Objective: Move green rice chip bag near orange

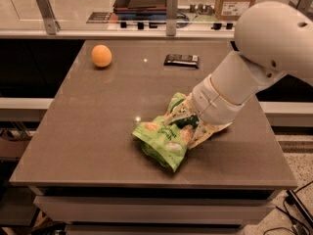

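Green rice chip bag crumpled on the table, a little right of the middle and toward the front edge. Gripper clenched on the bag's upper-right end, one tan finger on each side of it, reaching down from the bulky white arm at the right. Orange near the far-left corner, well apart from the bag. Black wrapped bar flat near the far edge, beyond the gripper.

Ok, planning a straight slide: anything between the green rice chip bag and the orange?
Nothing visible. The gripper clasps the green rice chip bag at its right end; only bare table runs to the orange. The black bar lies off to the right of that line.
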`<state>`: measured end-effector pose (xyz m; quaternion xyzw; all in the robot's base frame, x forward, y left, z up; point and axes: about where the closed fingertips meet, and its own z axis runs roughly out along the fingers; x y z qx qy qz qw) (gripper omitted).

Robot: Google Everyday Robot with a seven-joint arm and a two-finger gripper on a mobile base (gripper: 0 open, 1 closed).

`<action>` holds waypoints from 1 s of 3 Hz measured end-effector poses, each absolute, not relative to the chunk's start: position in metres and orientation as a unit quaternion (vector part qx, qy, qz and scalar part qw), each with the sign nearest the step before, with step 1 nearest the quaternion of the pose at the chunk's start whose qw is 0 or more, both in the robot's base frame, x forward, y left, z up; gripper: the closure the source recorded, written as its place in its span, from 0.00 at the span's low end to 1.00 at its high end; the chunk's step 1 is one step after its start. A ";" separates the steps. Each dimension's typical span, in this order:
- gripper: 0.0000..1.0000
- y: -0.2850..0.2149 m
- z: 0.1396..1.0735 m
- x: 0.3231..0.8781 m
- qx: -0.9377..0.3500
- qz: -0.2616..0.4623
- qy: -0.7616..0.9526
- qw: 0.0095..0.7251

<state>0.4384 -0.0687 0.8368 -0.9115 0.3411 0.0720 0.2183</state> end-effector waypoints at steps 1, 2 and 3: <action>1.00 -0.068 0.837 0.438 -0.912 0.072 0.340 0.218; 1.00 -0.068 0.837 0.438 -0.912 0.072 0.340 0.218; 1.00 -0.067 0.849 0.455 -0.919 0.058 0.328 0.211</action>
